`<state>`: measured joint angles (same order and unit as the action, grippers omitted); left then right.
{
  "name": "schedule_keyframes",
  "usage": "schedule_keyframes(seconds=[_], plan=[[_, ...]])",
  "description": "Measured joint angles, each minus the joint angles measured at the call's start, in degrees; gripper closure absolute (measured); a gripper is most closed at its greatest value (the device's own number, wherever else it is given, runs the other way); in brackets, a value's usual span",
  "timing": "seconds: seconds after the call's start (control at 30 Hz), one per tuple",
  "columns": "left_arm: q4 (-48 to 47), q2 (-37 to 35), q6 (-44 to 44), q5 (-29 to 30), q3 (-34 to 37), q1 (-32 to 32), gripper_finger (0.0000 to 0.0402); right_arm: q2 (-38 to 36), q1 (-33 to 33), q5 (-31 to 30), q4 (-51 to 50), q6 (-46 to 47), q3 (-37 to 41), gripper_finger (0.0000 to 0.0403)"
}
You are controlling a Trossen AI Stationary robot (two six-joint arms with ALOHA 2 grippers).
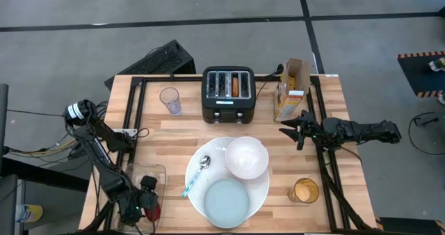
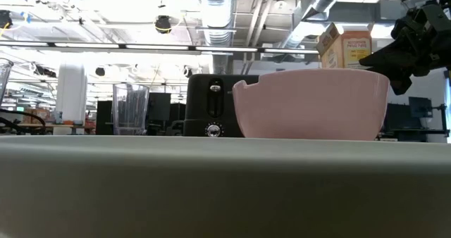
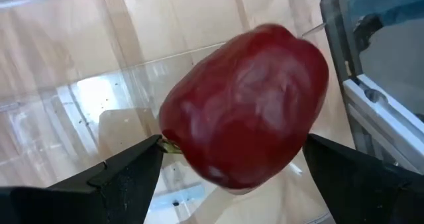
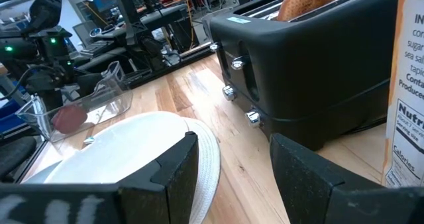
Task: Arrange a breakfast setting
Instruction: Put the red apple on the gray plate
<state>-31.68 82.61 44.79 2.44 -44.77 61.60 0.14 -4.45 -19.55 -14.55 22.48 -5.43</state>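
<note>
Left gripper (image 1: 149, 206) over clear box (image 1: 136, 174) at table's (image 1: 174, 134) front left corner, fingers closed tight on red apple (image 3: 245, 105). Glass (image 1: 170, 100) at back left. Big plate (image 1: 259, 192) in middle front: spoon (image 1: 197, 174) on its left side, bowl (image 1: 247, 157) on its back part, blue plate (image 1: 226, 199) at front. Toaster (image 1: 229, 93) behind, bagel (image 1: 236, 85) in slot. Cereal box (image 1: 291, 89) to right. Right gripper (image 1: 290, 130) just in front of it, fingers apart, holding nothing. Orange cup (image 1: 304, 190) at front right.
</note>
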Motion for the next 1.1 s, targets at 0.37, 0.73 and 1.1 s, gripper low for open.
schedule_keyframes(seconds=[0.37,0.73,1.1], plan=[[0.27,0.0,-0.12,-1.19,-0.01,0.0,0.0124,0.0,0.01,0.0,0.0,0.02,0.0,0.0195],[1.72,-0.11,2.55,-3.69,-0.01,0.0,0.0201,0.0,0.01,0.0,0.0,0.02,-0.01,0.0195],[1.62,-0.12,0.13,-8.05,-0.14,0.0,0.0089,0.0,0.0,0.0,0.0,0.01,-0.01,0.0195]])
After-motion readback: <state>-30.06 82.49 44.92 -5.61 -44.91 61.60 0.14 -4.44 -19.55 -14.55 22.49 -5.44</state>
